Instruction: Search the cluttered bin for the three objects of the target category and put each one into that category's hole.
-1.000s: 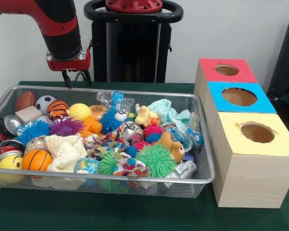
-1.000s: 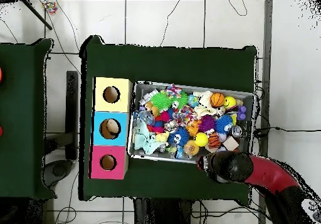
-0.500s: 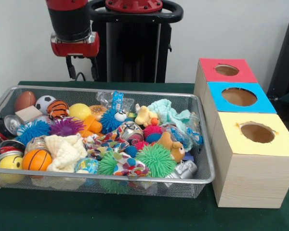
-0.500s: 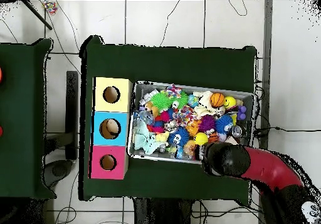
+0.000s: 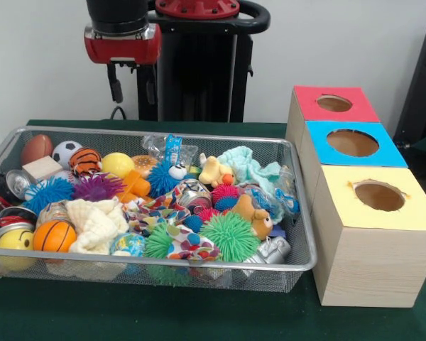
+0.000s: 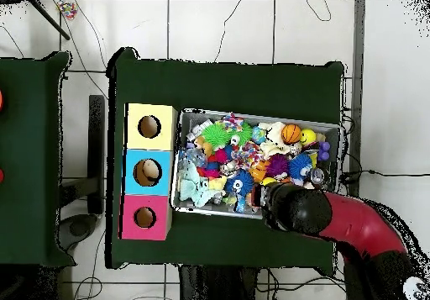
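Observation:
A wire mesh bin (image 5: 163, 263) (image 6: 260, 113) holds a jumble of toys: sports balls such as an orange basketball (image 5: 54, 236), a soccer ball (image 5: 66, 151) and a brown football (image 5: 36, 148), spiky rubber balls like the green one (image 5: 231, 235), plush animals (image 5: 254, 215), crushed cans (image 5: 192, 193) and a wooden block (image 5: 41, 169). My gripper (image 5: 133, 89) hangs open and empty well above the bin's back rim, left of centre. From overhead the red arm's wrist (image 6: 290, 208) covers the gripper at the bin's lower edge.
Three wooden boxes stand in a row beside the bin, each with a round hole on top: red (image 5: 305, 103) (image 6: 133, 208), blue (image 5: 383, 153) (image 6: 134, 162) and yellow (image 5: 341, 206) (image 6: 134, 116). Green cloth (image 5: 199, 312) covers the table.
In the front view the gripper has risen from just above the bin's back left rim and shifted right. Nothing in the bin has moved.

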`<state>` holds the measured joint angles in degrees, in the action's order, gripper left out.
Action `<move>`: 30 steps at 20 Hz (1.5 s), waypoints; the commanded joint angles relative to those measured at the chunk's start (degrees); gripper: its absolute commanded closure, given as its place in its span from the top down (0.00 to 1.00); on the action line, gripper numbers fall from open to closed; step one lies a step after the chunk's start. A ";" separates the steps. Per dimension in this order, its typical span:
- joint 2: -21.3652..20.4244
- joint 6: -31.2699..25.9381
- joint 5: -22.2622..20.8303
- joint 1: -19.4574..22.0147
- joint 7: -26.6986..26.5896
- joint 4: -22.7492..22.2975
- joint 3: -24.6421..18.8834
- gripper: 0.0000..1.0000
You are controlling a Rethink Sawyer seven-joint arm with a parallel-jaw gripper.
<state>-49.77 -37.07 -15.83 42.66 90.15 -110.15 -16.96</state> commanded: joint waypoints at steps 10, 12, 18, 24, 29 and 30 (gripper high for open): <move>16.10 2.16 -0.76 3.38 -1.22 9.62 -3.24 1.00; 16.90 3.38 -0.95 4.51 -1.27 9.71 -3.28 1.00; 17.25 2.58 -0.83 10.54 -4.52 7.37 -5.56 1.00; 19.57 0.93 -2.83 14.72 -7.87 9.34 -7.48 1.00; 19.05 1.45 -4.46 15.34 -6.98 9.35 -7.28 1.00; 18.73 1.68 -4.71 14.96 -6.25 9.40 -7.00 1.00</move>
<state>-32.37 -37.05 -16.68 58.05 90.15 -104.89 -19.53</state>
